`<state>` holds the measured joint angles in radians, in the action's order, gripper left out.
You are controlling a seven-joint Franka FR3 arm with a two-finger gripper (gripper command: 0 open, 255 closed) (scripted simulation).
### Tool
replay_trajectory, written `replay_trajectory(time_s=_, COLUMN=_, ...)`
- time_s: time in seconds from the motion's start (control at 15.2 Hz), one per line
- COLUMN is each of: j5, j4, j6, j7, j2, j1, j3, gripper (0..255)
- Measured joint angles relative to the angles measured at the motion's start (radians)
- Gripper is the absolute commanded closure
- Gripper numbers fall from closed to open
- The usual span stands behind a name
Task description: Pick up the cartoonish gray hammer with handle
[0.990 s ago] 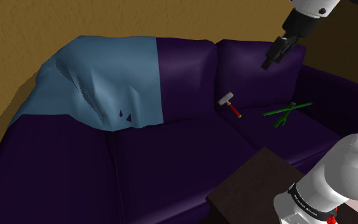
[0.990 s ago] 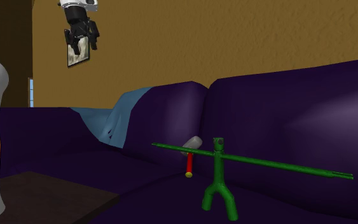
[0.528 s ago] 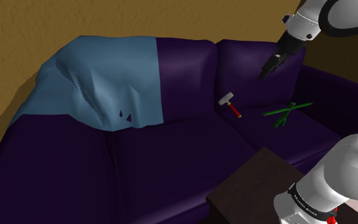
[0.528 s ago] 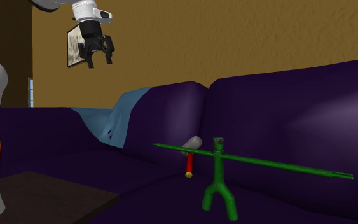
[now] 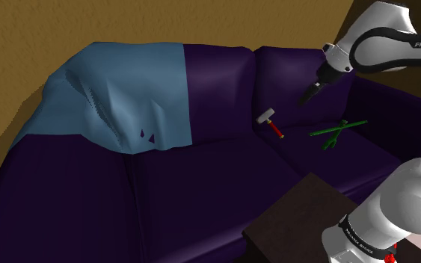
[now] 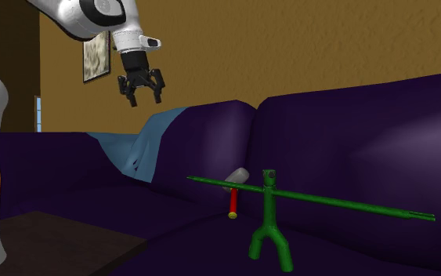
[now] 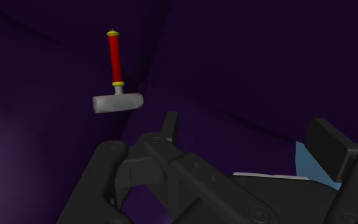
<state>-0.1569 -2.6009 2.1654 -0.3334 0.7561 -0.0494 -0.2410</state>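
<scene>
Currently in the approach step, with nothing grasped yet. The gripper (image 6: 142, 97) hangs high over the sofa (image 5: 201, 175) with its fingers spread wide and empty, well apart from the hammer (image 5: 270, 122). The hammer lies on the seat at its rear edge, where seat meets backrest, by the seam between two back cushions. Its grey head is toward the backrest and its red, yellow-tipped handle points toward the seat's front edge. Next move, as I judge it: descend toward that rear edge, set the jaws across the thin handle, then close. A green stick figure (image 5: 334, 131) sits on the same cushion, nearer the armrest end, so the descent should stay clear of its long crossbar. The sofa is deep purple, with a light blue blanket (image 5: 119, 90) draped over the backrest's far end. An ochre wall (image 6: 305, 47) carries a framed picture (image 6: 95, 59). The dark brown stand (image 5: 291, 220) is at the shoulder view's lower right.
</scene>
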Motion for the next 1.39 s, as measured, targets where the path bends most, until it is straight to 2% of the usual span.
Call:
replay_trajectory(time_s=0.46, j5=0.014, j4=-0.027, j6=0.268, j7=-0.167, j2=-0.195, j1=0.034, j3=-0.176, gripper=0)
replay_trajectory(time_s=0.66, j5=0.068, j4=0.001, j6=0.382, j7=-0.269, j2=-0.319, j1=0.091, j3=-0.274, gripper=0)
replay_trajectory(time_s=0.86, j5=0.172, j4=0.031, j6=0.483, j7=-0.413, j2=-0.438, j1=0.177, j3=-0.399, gripper=0)
replay_trajectory(time_s=0.99, j5=0.285, j4=0.058, j6=0.534, j7=-0.534, j2=-0.519, j1=0.261, j3=-0.493, gripper=0)
replay_trajectory(time_s=1.06, j5=0.369, j4=0.081, j6=0.554, j7=-0.61, j2=-0.572, j1=0.316, j3=-0.545, gripper=0)
replay_trajectory(time_s=1.19, j5=0.573, j4=0.129, j6=0.561, j7=-0.799, j2=-0.676, j1=0.407, j3=-0.645, gripper=0)
replay_trajectory(time_s=1.25, j5=0.719, j4=0.175, j6=0.542, j7=-0.927, j2=-0.756, j1=0.443, j3=-0.684, gripper=0)
replay_trajectory(time_s=1.32, j5=0.842, j4=0.208, j6=0.523, j7=-1.024, j2=-0.818, j1=0.445, j3=-0.687, gripper=0)
replay_trajectory(time_s=1.39, j5=0.945, j4=0.24, j6=0.502, j7=-1.109, j2=-0.876, j1=0.426, j3=-0.676, gripper=0)
